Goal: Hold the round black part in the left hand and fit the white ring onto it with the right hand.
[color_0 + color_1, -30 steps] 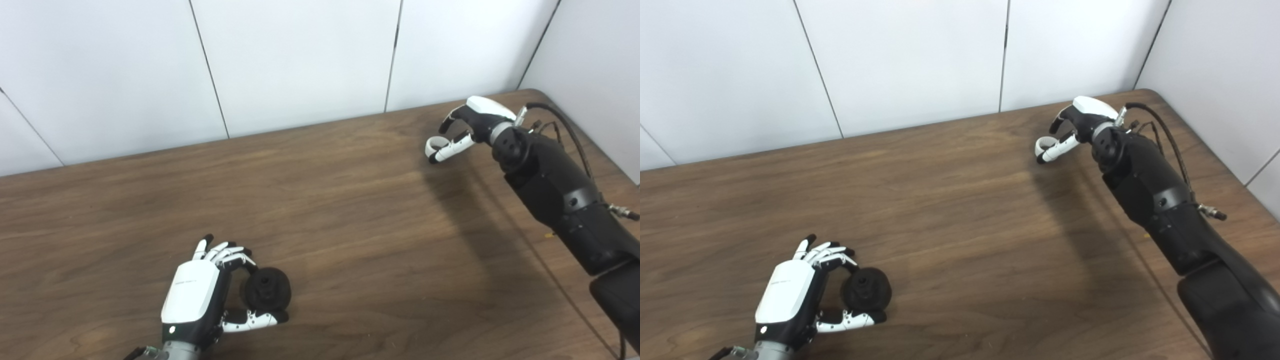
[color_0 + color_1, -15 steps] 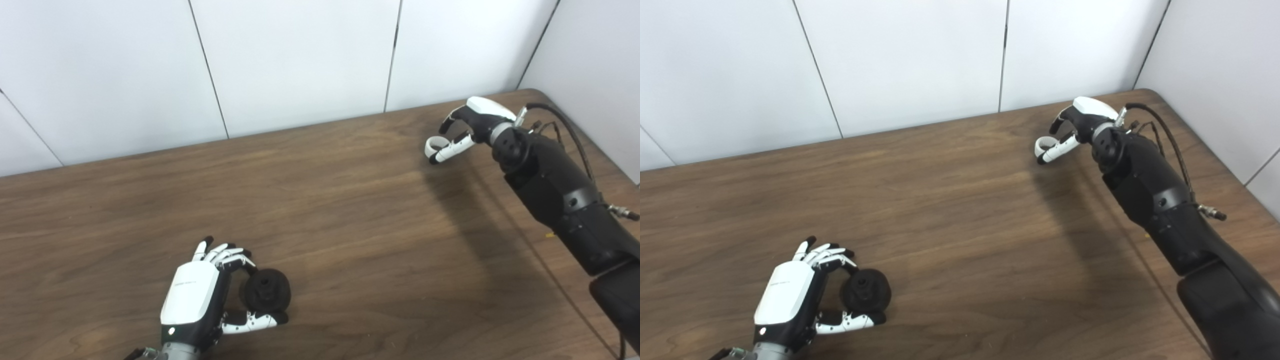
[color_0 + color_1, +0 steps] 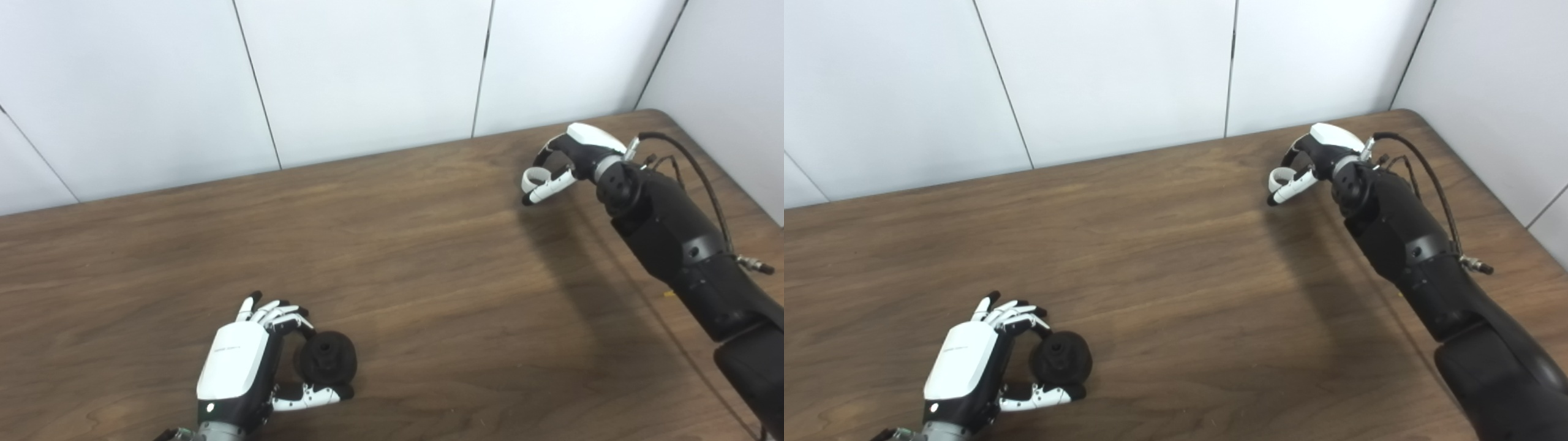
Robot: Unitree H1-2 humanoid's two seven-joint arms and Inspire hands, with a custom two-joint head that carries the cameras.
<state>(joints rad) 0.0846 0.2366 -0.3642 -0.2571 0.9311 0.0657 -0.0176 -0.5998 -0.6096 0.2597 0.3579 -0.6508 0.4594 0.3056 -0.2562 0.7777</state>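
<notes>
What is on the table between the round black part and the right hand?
Nothing: only bare wooden table lies between the round black part and the right hand, which reaches around the white ring. Both views show this.

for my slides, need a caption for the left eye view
Left hand grips round black part; right hand reaches around white ring.

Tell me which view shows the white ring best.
The left eye view, barely: the white ring stands out against the brown table by the right hand. The right eye view shows the same ring, equally small and partly covered by fingers.

Wooden table (image 3: 429, 257); white panelled walls (image 3: 367, 73)
</notes>
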